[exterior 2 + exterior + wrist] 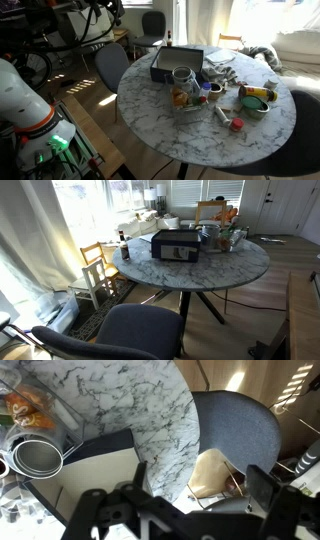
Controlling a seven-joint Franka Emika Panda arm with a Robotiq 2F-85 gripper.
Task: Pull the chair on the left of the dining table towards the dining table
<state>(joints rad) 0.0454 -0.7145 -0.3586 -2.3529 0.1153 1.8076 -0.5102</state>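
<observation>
The dark blue-grey upholstered chair (140,330) stands at the near edge of the round marble dining table (210,270). In an exterior view the chair (108,65) is at the table's (150,112) far left side. In the wrist view the chair's seat (240,415) lies next to the table's rim (150,400). My gripper (197,500) is open and hangs above the gap between table and chair. It holds nothing and touches neither. A tan cloth-like object (208,472) lies below the jaws.
A black box (175,246), jars, bowls and small items (215,95) crowd the tabletop. A small light wooden slatted chair (98,265) stands by the window. Another dark chair (154,22) is at the back. The robot's white base (22,100) stands beside the table.
</observation>
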